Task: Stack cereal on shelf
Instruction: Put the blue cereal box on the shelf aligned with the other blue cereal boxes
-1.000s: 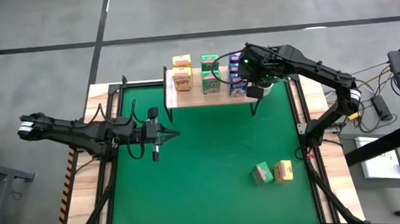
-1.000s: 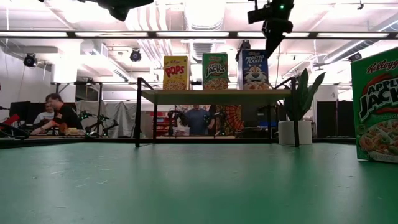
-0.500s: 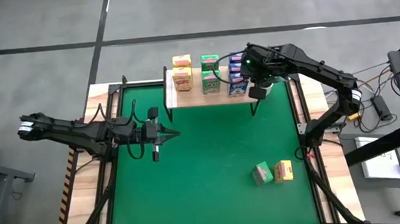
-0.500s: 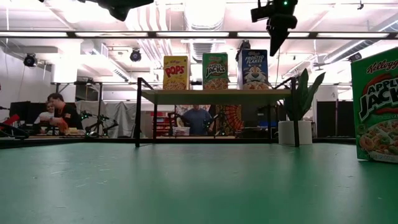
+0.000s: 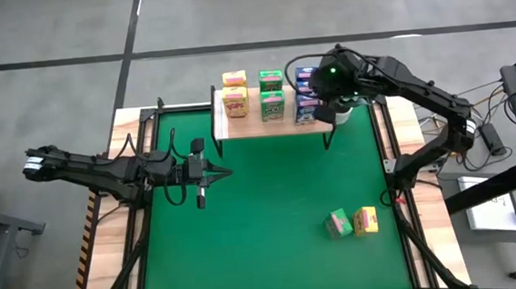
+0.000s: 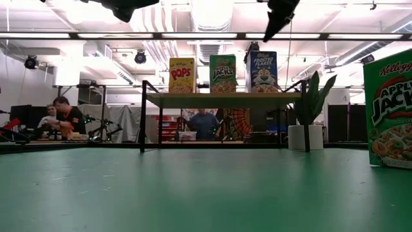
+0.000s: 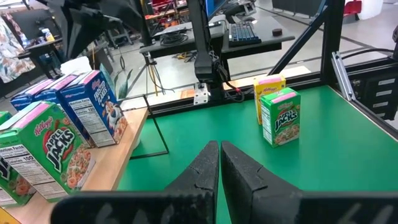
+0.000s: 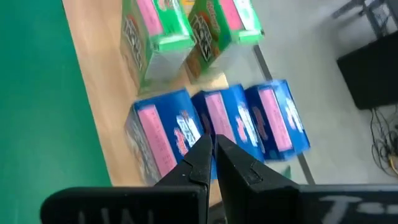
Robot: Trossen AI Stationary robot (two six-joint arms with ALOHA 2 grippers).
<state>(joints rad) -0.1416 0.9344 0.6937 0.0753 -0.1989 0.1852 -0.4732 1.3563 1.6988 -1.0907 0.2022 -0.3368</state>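
Pressed together and holding nothing, the right gripper (image 8: 211, 158) hangs above the three blue boxes (image 8: 214, 130) that stand side by side at the shelf's (image 5: 248, 125) 3 o'clock end; in the high view the right gripper sits at about 1 o'clock on the table. One blue front reads "Frosted Flakes" (image 6: 262, 71) in the low view. Just beside them at 9 o'clock stand two green boxes (image 5: 272, 96) marked "Apple Jacks", then two yellow boxes (image 5: 234, 93), the front one reading "Pops" (image 6: 182, 74).

Left gripper (image 7: 219, 163) also has its fingers closed on nothing, waiting over the green mat (image 5: 263, 217) at 9 o'clock, pointing toward 3 o'clock. Well apart from the shelf, near 4 o'clock, a green "Apple Jacks" box (image 7: 280, 116) and a yellow box (image 7: 267, 90) stand touching on the mat. Kellogg's is legible on the green box near the low camera.
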